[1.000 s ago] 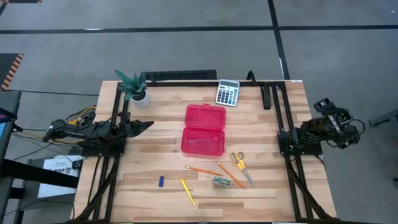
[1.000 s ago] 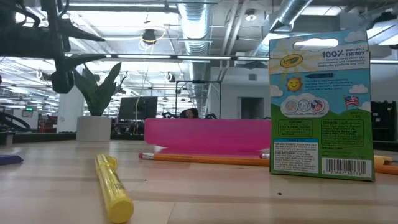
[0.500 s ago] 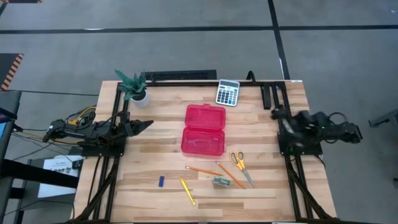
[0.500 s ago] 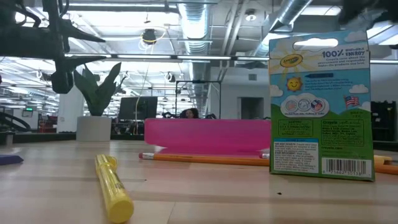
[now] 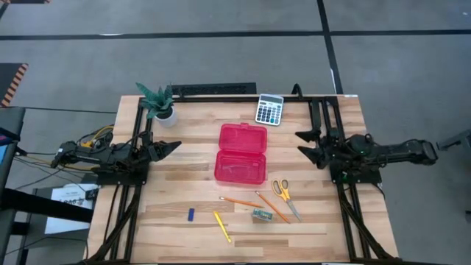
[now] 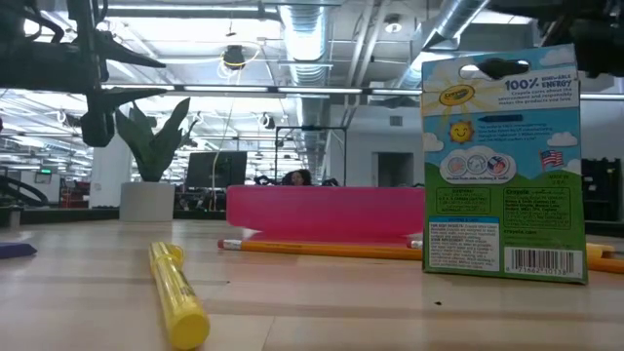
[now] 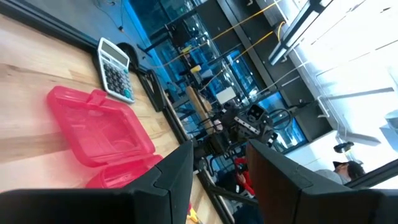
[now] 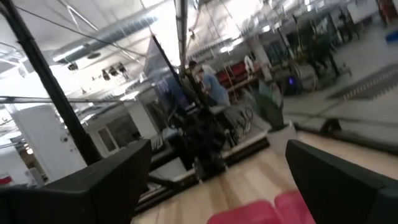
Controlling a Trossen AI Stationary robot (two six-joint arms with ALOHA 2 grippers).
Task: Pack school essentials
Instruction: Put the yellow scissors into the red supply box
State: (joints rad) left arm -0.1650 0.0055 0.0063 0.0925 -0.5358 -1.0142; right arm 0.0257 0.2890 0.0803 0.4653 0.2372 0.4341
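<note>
High view: two pencils, one scissors, one crayon box; both arms' jaws empty, parted.

Red case lies open mid-table (scissors just beside it).

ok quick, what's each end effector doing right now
left end effector: open, holding nothing, at the table's left edge.
right end effector: open wide, holding nothing, beside the red case.

two dark, jointed arms with black pointed fingers, yellow cabling by the left.
</note>
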